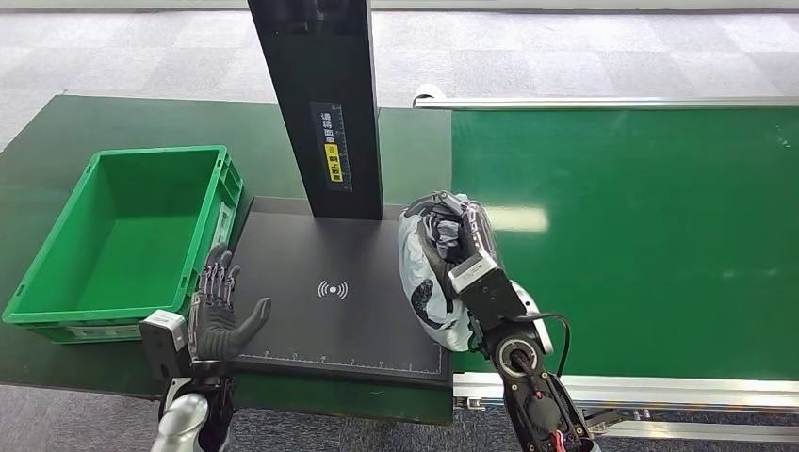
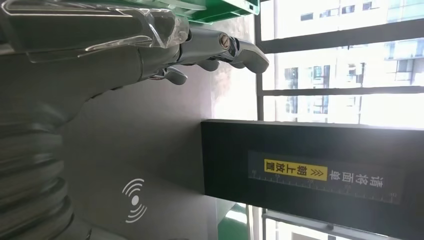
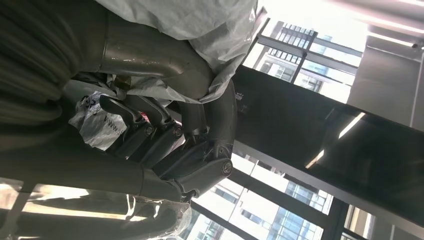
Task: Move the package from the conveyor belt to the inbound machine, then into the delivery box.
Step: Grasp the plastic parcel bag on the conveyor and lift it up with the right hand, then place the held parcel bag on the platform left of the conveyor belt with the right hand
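Green belt (image 1: 641,235), one package (image 1: 424,282)

Left robot hand (image 1: 219,311): holding nothing, fingers spreading upward, thumb pointing sideways, palm facing inward | Right robot hand (image 1: 450,247): gripping the package (image 1: 422,282), fingers curling over its crumpled wrap | Right arm: extending forward from below.

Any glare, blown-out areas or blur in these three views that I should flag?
Head view: sharp, one bright glare patch on the green conveyor belt. Left wrist view: windows blown out white; the yellow label on the black post stays readable. Right wrist view: backlit, the right hand dark against bright windows, grey plastic package partly overexposed.
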`<action>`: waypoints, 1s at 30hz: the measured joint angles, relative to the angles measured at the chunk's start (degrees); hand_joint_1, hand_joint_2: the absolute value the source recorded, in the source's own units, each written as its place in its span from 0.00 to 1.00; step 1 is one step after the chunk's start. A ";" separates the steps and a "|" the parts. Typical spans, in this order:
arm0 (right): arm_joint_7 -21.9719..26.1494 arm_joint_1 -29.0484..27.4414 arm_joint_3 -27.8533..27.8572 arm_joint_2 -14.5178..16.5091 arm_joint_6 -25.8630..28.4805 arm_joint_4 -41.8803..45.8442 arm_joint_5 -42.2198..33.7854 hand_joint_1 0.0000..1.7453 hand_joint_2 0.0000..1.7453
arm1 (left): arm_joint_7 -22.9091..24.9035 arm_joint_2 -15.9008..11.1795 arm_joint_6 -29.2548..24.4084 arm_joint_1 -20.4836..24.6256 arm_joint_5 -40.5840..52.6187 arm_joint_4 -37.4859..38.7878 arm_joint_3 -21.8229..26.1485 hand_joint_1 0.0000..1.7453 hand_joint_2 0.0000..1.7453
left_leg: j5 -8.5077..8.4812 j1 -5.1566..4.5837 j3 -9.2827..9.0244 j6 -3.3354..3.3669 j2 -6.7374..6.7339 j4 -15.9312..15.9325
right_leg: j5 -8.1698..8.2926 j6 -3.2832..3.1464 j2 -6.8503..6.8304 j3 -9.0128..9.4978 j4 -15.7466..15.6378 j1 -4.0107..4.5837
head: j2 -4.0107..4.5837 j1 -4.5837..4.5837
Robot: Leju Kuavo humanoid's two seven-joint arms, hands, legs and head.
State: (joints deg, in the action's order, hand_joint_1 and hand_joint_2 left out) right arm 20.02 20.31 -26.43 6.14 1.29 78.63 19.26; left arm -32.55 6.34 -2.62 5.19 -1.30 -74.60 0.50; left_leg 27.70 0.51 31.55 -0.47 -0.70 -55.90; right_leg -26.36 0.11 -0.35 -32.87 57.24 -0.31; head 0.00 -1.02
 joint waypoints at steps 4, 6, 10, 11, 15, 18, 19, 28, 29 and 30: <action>0.00 0.15 -0.23 0.12 -0.02 -0.09 0.00 1.00 1.00 | 0.01 -0.01 0.00 -0.20 0.03 -0.40 0.33 0.00 1.00 | 0.00 0.00 0.00 0.00 0.00 0.00 | 0.00 0.00 0.00 0.00 0.00 0.00 | 0.00 0.01; 0.00 0.18 -0.24 0.25 -0.02 -0.14 0.00 1.00 1.00 | 0.02 -0.01 0.00 -0.24 0.03 -0.58 0.35 0.00 1.00 | 0.00 0.00 0.00 0.00 0.00 0.00 | 0.00 0.00 0.00 0.00 0.00 0.00 | 0.00 0.01; 0.00 0.27 -0.28 0.32 -0.02 -0.28 -0.01 1.00 1.00 | 0.03 -0.01 0.00 -0.27 0.03 -0.69 0.37 0.00 1.00 | 0.00 0.00 0.00 0.00 0.00 0.00 | 0.00 0.00 0.00 0.00 0.00 0.00 | 0.00 0.00; 0.00 0.35 -0.31 0.34 -0.05 -0.31 -0.03 1.00 1.00 | 0.03 -0.01 0.00 -0.29 0.03 -0.73 0.40 0.00 1.00 | 0.00 0.00 0.01 0.00 0.00 0.00 | 0.00 0.00 0.00 0.00 0.00 0.00 | 0.00 0.00; -0.60 1.72 -0.61 0.93 -1.00 -0.40 -0.41 1.00 1.00 | 0.19 -0.02 -0.19 -0.58 0.07 -1.27 1.05 0.00 1.00 | 0.00 0.00 0.01 0.00 -0.02 0.00 | 0.00 0.00 0.01 0.00 0.01 0.00 | 0.00 0.00; -1.27 3.78 -0.83 1.93 -1.72 -0.40 -0.79 1.00 1.00 | 0.48 -0.03 -0.47 -0.91 0.08 -1.63 1.66 0.00 1.00 | -0.01 0.01 -0.01 0.00 -0.02 0.00 | 0.00 0.00 0.01 0.00 0.01 0.01 | 0.00 0.01; -1.40 4.40 -0.91 2.23 -1.85 -0.40 -0.85 1.00 1.00 | 0.53 -0.02 -0.51 -1.08 0.08 -1.75 1.83 0.00 1.00 | -0.01 0.01 -0.01 0.00 -0.01 0.00 | 0.00 0.00 0.01 0.00 0.01 0.01 | 0.00 0.00; -4.18 12.32 -1.70 4.68 -3.56 -0.73 -0.89 1.00 1.00 | 1.04 0.35 -0.90 -2.24 0.08 -3.13 3.42 0.00 1.00 | -0.01 0.01 0.01 0.00 0.00 0.00 | 0.00 0.00 0.00 0.00 0.02 0.01 | 0.00 0.01; -4.54 13.67 -1.78 5.06 -3.83 -0.92 -1.05 1.00 1.00 | 1.07 0.38 -0.90 -2.24 0.08 -3.15 3.56 0.00 1.00 | -0.01 0.01 0.00 0.00 0.00 0.00 | 0.00 0.00 0.00 0.00 0.02 0.01 | 0.00 0.01; -4.83 14.93 -1.89 5.45 -4.07 -1.20 -1.19 1.00 1.00 | 1.10 0.41 -0.90 -2.25 0.08 -3.16 3.73 0.00 1.00 | -0.02 0.01 0.00 0.00 0.00 0.00 | 0.00 0.00 0.00 0.00 0.02 0.01 | 0.00 0.01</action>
State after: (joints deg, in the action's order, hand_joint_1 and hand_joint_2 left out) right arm 15.20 35.24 -28.32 11.59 -2.78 77.43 18.07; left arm -31.45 6.75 -3.52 2.94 -1.22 -77.77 4.23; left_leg 27.68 0.52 31.55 -0.47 -0.71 -55.91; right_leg -26.36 0.11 -0.34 -32.87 57.26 -0.29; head 0.00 -1.01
